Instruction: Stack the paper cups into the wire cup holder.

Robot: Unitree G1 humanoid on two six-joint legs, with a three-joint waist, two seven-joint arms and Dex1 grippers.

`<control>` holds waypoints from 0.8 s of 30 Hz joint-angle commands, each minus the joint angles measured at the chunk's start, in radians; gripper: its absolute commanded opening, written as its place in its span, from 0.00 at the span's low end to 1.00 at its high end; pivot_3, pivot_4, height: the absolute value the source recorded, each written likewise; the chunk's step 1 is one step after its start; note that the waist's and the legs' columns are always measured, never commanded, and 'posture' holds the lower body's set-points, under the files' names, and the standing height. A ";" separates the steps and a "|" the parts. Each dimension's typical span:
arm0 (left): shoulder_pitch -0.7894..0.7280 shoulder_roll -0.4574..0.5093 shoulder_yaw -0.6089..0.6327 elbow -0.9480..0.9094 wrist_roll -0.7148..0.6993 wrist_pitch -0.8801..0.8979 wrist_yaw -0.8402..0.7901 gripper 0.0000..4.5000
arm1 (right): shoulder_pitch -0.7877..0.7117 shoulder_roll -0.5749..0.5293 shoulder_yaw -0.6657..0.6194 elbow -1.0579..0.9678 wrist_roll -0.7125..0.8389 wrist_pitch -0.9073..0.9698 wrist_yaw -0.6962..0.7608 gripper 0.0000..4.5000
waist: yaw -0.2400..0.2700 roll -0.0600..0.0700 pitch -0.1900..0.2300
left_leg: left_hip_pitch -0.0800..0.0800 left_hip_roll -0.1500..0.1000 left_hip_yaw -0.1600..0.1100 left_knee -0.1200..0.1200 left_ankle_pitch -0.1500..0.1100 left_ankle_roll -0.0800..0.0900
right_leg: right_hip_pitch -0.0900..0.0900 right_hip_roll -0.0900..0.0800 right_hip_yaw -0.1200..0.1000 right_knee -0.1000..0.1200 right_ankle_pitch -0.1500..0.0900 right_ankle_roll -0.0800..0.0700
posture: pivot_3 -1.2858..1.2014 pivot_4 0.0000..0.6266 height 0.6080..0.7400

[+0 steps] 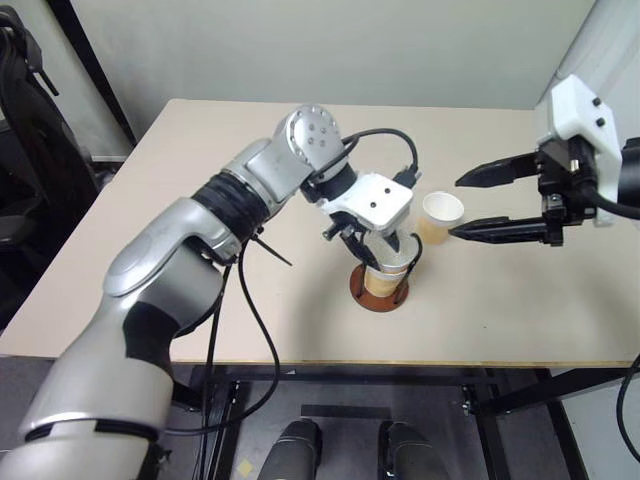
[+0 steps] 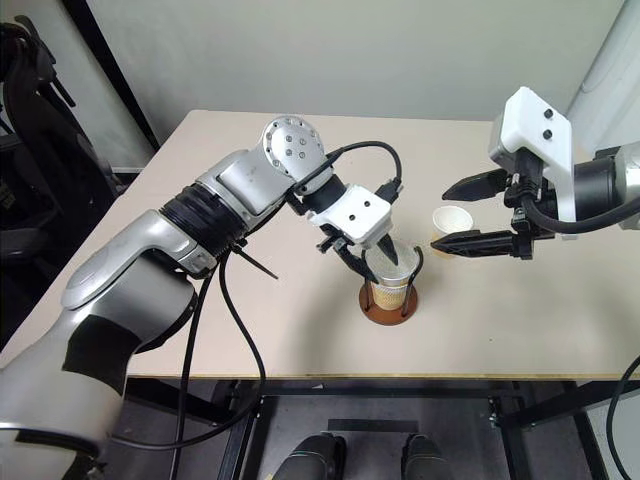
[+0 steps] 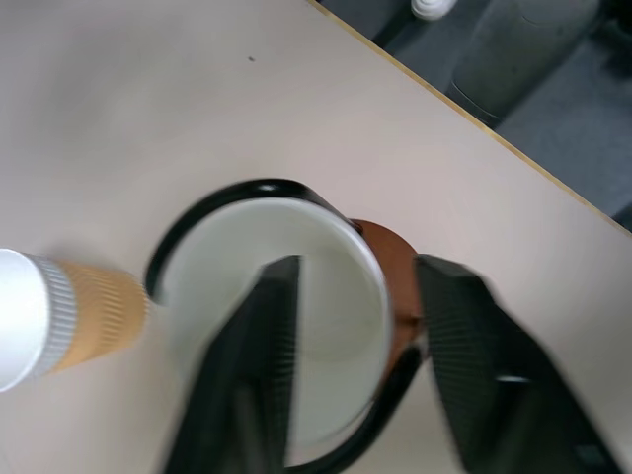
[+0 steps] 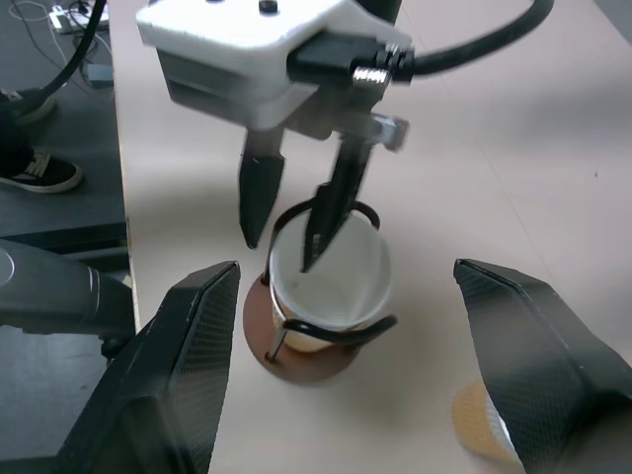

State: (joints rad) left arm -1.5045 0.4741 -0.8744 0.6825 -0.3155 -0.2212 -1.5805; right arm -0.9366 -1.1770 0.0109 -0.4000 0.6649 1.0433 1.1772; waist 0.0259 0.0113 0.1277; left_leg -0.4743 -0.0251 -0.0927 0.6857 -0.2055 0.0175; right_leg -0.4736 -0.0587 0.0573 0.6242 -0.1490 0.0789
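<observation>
Cups stacked (image 1: 386, 268) mouth-up stand upright in the wire cup holder (image 1: 379, 293), directly under the down-angled left gripper (image 4: 294, 212), whose parted fingers straddle the top rim, one inside, gripping nothing. Beyond, right gripper (image 1: 461, 207) hovers wide open and empty, level, flanking a third upright cup (image 1: 440, 217). Right wrist view reveals the holder's front loop.

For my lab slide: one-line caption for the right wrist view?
Left gripper, fingers parted astride the rim of a tan paper cup seated in the black-wire, brown-based cup holder.
</observation>
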 commanded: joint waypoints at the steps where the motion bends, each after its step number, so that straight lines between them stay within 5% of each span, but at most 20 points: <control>1: -0.023 -0.002 0.054 0.007 0.004 -0.004 -0.034 0.75 | -0.008 -0.017 -0.043 -0.008 0.009 -0.012 -0.007 0.80 | 0.000 0.000 0.000 | 0.000 0.000 0.000 0.000 0.000 0.000 | 0.000 0.000 0.000 0.000 0.000 0.000 | 0.52 0.24 1.00; 4: -0.029 -0.018 0.138 0.010 -0.034 0.074 -0.034 0.99 | -0.014 -0.009 -0.033 0.007 -0.003 -0.028 -0.008 0.80 | 0.000 0.000 0.000 | 0.000 0.000 0.000 0.000 0.000 0.000 | 0.001 0.000 0.000 0.000 0.000 0.001 | 0.52 0.24 1.00; 9: -0.034 0.018 0.348 -0.046 -0.168 0.335 -0.034 1.00 | -0.028 0.031 -0.008 0.037 -0.031 -0.092 -0.014 0.80 | -0.001 0.000 0.000 | 0.000 0.000 0.000 0.002 -0.001 0.001 | 0.001 0.000 0.000 -0.001 0.000 0.002 | 0.52 0.24 1.00; 20: 0.127 0.410 0.596 -0.287 -0.266 0.718 -0.029 1.00 | -0.107 0.117 0.176 0.258 -0.229 -0.305 0.088 0.80 | -0.018 0.001 0.000 | 0.004 0.002 0.000 -0.002 0.000 0.000 | 0.001 0.002 -0.001 0.001 -0.002 -0.003 | 0.52 0.24 1.00; 24: 0.227 0.496 0.683 -0.355 -0.234 0.761 0.026 1.00 | -0.142 0.173 0.260 0.389 -0.349 -0.430 0.127 0.98 | -0.014 0.001 0.000 | 0.004 0.001 -0.001 -0.002 0.001 0.000 | 0.000 0.002 -0.001 0.001 -0.002 -0.006 | 0.52 0.24 1.00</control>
State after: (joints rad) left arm -1.2968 0.9445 -0.2480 0.3840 -0.5588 0.5209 -1.5704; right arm -1.0455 -1.0147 0.2497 -0.0532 0.3855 0.6941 1.2855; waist 0.0115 0.0128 0.1278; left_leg -0.4704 -0.0238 -0.0943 0.6837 -0.2046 0.0177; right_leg -0.4731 -0.0572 0.0568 0.6252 -0.1509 0.0721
